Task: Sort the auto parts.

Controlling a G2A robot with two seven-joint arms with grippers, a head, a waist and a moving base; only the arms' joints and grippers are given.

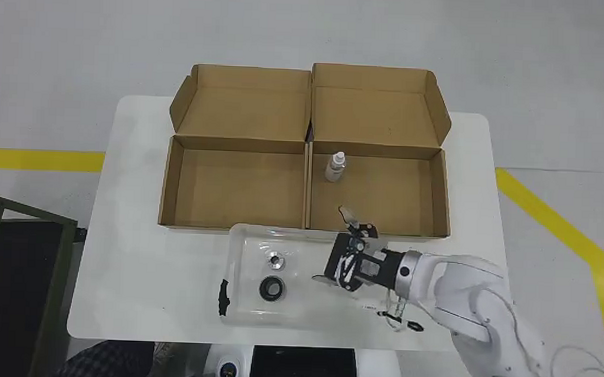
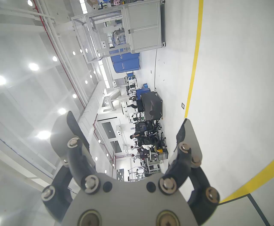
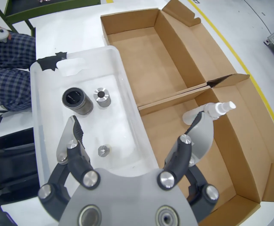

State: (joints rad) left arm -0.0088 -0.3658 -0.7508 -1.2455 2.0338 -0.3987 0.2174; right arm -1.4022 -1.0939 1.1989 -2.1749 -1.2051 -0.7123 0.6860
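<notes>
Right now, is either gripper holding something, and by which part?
Nothing is held. The right gripper is open above the clear tray, and the left gripper is open and empty too.

White table, open cardboard box, second cardboard box touching beside it, clear plastic bin just before them

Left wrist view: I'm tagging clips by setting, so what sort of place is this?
Probably a factory or industrial lab hall: a yellow floor line, a framed machine enclosure, and workstations crowded with equipment under high ceiling lights.
</notes>
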